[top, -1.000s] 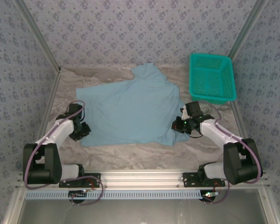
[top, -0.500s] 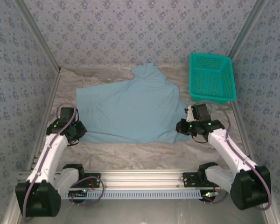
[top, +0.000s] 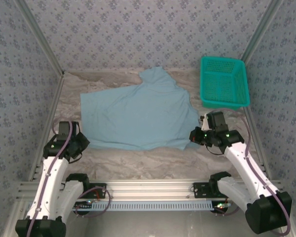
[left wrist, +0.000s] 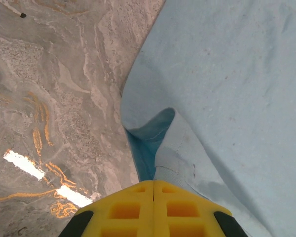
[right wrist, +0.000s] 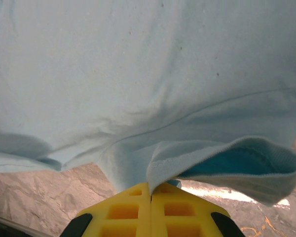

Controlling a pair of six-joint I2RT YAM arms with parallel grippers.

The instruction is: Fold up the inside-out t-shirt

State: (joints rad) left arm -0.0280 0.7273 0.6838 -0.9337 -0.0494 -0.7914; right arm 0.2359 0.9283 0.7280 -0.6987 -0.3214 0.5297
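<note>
A light-blue shirt (top: pixel 138 116) lies spread flat on a marbled table (top: pixel 138 160), just left of a teal basket (top: pixel 226 102) and reaching a little nearer the arms than the basket does. One sleeve (top: pixel 155 76) points away from the arms, level with the basket.

The left gripper (top: pixel 84 143) sits well left of the basket, at the shirt's near left corner. In its wrist view, its yellow fingers (left wrist: pixel 123 210) are pressed together on the shirt's edge. The cloth rises there in a small fold, with darker blue showing inside.

The right gripper (top: pixel 194 136) is just nearer than the basket, at the shirt's near right corner. Its yellow fingers (right wrist: pixel 121 210) are clenched on the hem (right wrist: pixel 227 148), which curls up beside them, lifted off the table.
</note>
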